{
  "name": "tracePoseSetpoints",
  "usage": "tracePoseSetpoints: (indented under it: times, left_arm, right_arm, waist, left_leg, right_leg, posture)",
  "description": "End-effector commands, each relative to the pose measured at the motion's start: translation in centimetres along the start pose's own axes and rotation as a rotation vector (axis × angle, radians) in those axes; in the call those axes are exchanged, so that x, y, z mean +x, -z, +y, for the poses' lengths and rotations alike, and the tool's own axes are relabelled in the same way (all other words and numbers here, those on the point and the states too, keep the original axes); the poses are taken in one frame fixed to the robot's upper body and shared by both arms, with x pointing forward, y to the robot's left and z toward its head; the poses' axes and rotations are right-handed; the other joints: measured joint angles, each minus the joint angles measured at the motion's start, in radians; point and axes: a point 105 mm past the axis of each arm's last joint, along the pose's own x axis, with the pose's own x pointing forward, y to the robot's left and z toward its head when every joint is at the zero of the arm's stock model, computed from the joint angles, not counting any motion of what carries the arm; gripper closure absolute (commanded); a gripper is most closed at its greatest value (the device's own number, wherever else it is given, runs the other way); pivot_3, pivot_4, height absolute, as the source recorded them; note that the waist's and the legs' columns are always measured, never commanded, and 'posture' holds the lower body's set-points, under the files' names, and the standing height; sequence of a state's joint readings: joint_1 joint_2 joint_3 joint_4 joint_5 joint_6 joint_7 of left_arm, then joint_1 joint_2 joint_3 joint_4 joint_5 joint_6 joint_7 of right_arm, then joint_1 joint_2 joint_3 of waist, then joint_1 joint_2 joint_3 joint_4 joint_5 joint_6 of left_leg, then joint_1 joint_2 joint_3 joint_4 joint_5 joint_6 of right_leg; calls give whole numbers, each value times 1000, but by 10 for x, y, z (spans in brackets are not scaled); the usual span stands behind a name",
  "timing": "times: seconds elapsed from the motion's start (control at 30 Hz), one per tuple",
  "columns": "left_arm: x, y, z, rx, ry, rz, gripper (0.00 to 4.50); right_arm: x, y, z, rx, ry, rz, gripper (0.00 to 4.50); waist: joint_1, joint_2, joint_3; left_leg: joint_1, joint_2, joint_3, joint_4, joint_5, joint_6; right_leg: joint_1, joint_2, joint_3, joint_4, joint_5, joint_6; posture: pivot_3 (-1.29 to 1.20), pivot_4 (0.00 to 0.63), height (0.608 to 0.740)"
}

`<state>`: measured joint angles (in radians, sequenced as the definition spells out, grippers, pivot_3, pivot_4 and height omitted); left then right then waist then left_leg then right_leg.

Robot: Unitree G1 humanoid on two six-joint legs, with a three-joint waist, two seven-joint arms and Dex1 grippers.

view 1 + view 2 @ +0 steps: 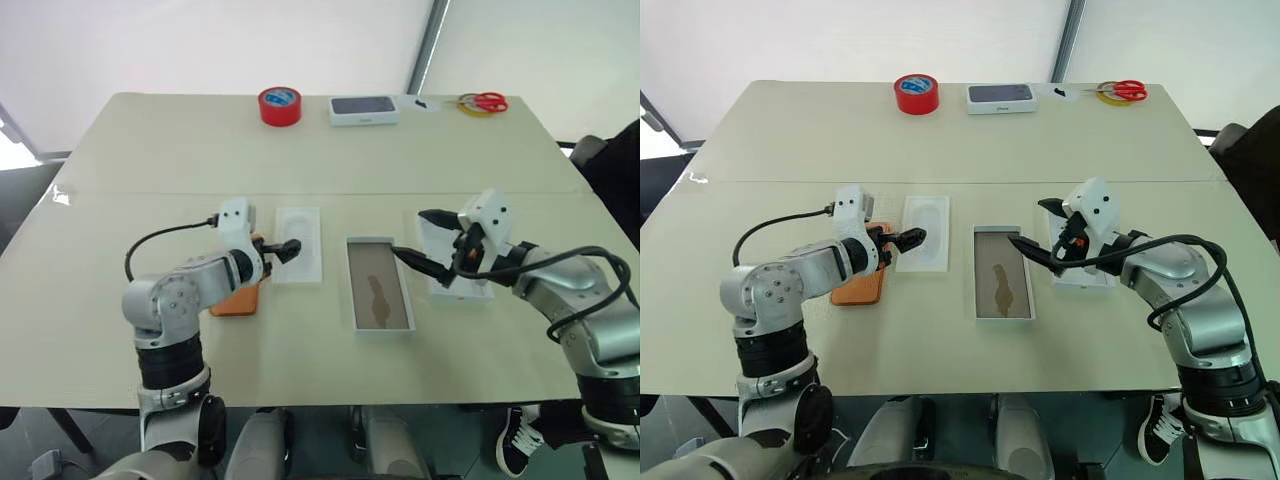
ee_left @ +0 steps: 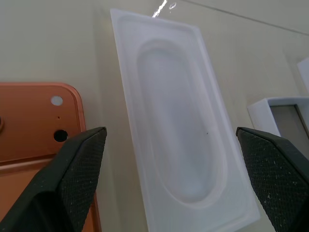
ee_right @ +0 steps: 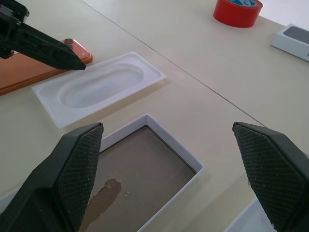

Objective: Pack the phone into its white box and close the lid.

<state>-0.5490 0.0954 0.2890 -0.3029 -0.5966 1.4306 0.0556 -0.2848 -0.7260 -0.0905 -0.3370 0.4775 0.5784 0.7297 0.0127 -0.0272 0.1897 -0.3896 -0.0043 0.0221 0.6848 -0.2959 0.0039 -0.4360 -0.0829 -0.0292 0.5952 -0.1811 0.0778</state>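
Observation:
The orange phone [image 1: 238,301] lies flat at the left of the table, partly under my left arm. My left gripper [image 1: 290,250] is open just above the near edge of a thin white insert [image 1: 298,244] with an oval recess, beside the phone [image 2: 34,121]. The white box [image 1: 380,283], with its tan floor, lies open in the middle. To the box's right, the lid [image 1: 443,288] rests under my right gripper [image 1: 412,236]. That gripper is open and empty, hovering between lid and box. The right wrist view looks down on the box's rim [image 3: 147,117].
At the far edge stand a red tape roll [image 1: 280,105], a closed dark-topped white box [image 1: 364,109], and red-handled scissors [image 1: 488,101] on a yellow ring. A seam crosses the table behind the insert.

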Motion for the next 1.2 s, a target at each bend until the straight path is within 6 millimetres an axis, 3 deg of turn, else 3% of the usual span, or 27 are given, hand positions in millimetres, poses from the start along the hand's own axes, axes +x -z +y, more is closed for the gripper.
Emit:
tracePoseSetpoints:
  times: [0.03,0.43,0.53,0.77,1.0,1.2]
  left_arm:
    - [3,-5,0,-7,-22,8,0]
    - [25,-8,-6,-115,5,77,0]
    - [28,-8,-6,-144,6,80,800]
    - [28,-7,-2,-152,-15,87,4421]
    - [23,-19,-2,-232,34,32,4421]
    - [14,-33,-2,-281,74,-18,4421]
  right_arm:
    - [-4,-14,3,-47,-7,-28,15]
    - [-5,-5,29,-89,-133,84,15]
    - [-7,-2,36,-99,-175,114,0]
    - [-14,3,49,-115,-269,186,0]
    - [-22,13,67,-171,-404,278,0]
    - [-19,39,82,-211,-510,405,0]
  waist:
    - [0,0,0]
    - [1,0,0]
    - [2,0,0]
    - [2,-1,0]
    - [1,-1,0]
    - [1,-1,0]
  left_leg:
    - [0,0,0,0,0,0]
    - [0,0,0,0,0,0]
    - [0,0,0,0,0,0]
    - [0,0,0,0,0,0]
    - [0,0,-1,0,0,0]
    - [0,0,-1,0,0,0]
  right_leg:
    - [0,0,0,0,0,0]
    - [0,0,0,0,-1,-1]
    - [1,0,0,0,-1,-1]
    - [1,-1,0,-1,-1,-1]
    - [1,-1,-1,-1,-1,-1]
    - [1,-1,-1,-1,-1,-1]
  posture:
    - [0,150,732]
    - [0,150,732]
    - [0,150,732]
    - [0,150,732]
    - [0,150,732]
    - [0,150,732]
